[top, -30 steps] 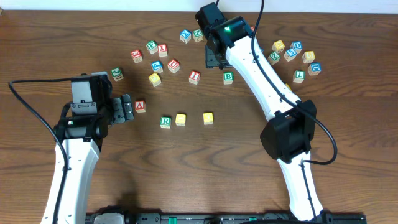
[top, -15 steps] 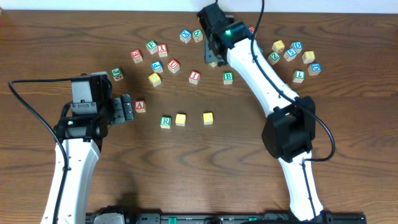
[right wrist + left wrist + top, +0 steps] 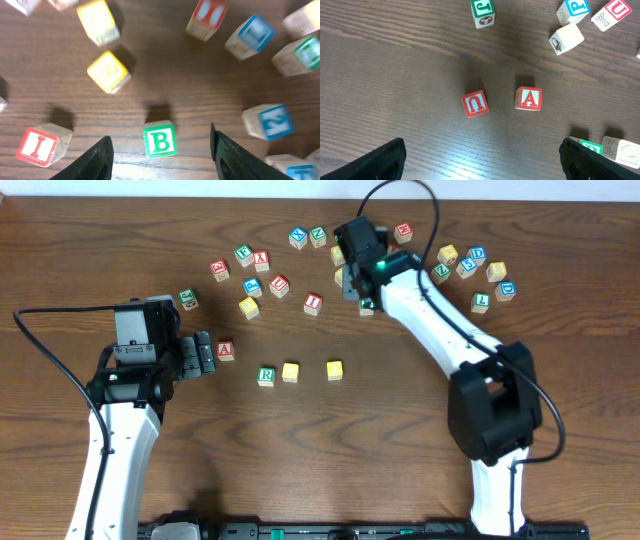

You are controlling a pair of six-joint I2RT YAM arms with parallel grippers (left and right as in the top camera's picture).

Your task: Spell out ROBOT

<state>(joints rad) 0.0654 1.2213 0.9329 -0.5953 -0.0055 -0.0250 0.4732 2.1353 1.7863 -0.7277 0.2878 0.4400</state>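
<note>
**Ana:** Dark brown wooden table (image 3: 330,460) fills every view. What lies closest to the robot's side?

**Ben:** A short row. There is a small wooden cube with a green R (image 3: 266,375), and just beside it a plain yellow wooden cube (image 3: 290,371). A second plain yellow cube (image 3: 334,369) sits apart, to the right.

**Ana:** And the left gripper (image 3: 203,355)?

**Ben:** It is a little farther, with its fingers spread wide and nothing between them. A wooden cube with a red A (image 3: 225,349) sits just to the right of it.

**Ana:** Farther on?

**Ben:** The right gripper (image 3: 161,136) is over the wooden cube with a green B (image 3: 160,140). Its fingers (image 3: 95,160) are spread on both sides of this cube, with a gap on each side, not touching. A wooden cube with a red I (image 3: 39,146) lies nearby.

**Ana:** And the T?

**Ben:** Scattered lettered cubes (image 3: 476,253) lie near the far edge. I cannot tell which one is the T.
</note>
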